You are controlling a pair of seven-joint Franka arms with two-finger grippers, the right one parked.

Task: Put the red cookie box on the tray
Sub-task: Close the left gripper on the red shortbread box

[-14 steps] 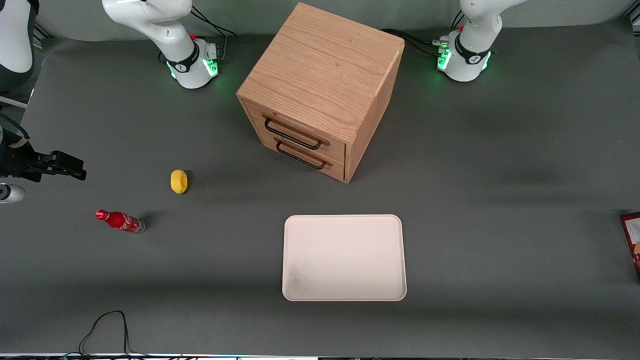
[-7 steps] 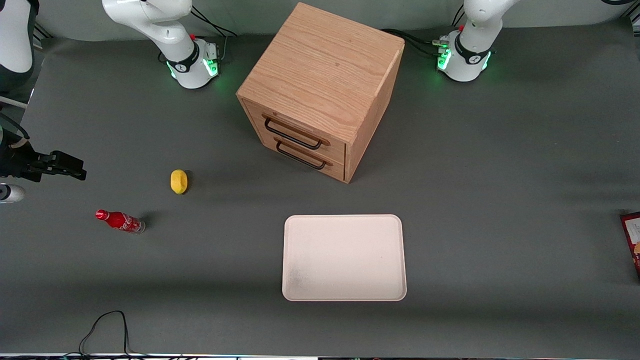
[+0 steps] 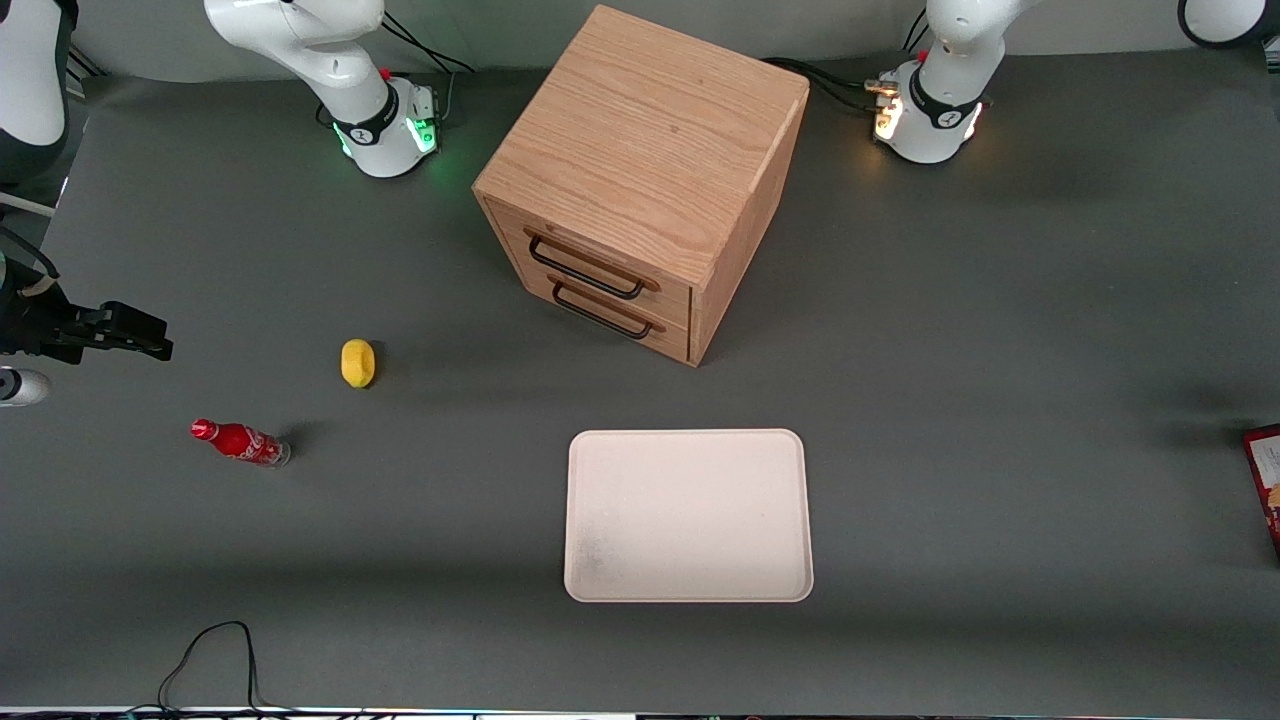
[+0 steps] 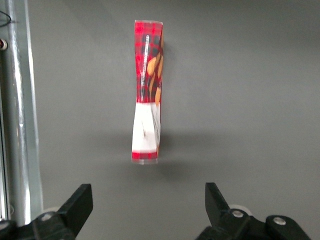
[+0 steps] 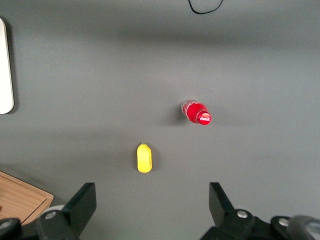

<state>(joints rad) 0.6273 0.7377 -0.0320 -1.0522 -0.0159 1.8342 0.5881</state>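
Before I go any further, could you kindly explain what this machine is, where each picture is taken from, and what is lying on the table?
These are two robot arms bolted to a grey table; only one is working. One picture looks down at the table from the front. The other two come from cameras on the arms' wrists, looking past each end effector's two black fingers.

On the table stand a wooden two-drawer cabinet and, nearer the front camera, a cream tray with nothing on it. Toward the parked arm's end lie a yellow lemon-like object and a small red cola bottle.

The red cookie box lies at the working arm's end of the table. The working end effector hovers above it, fingers open, holding nothing.
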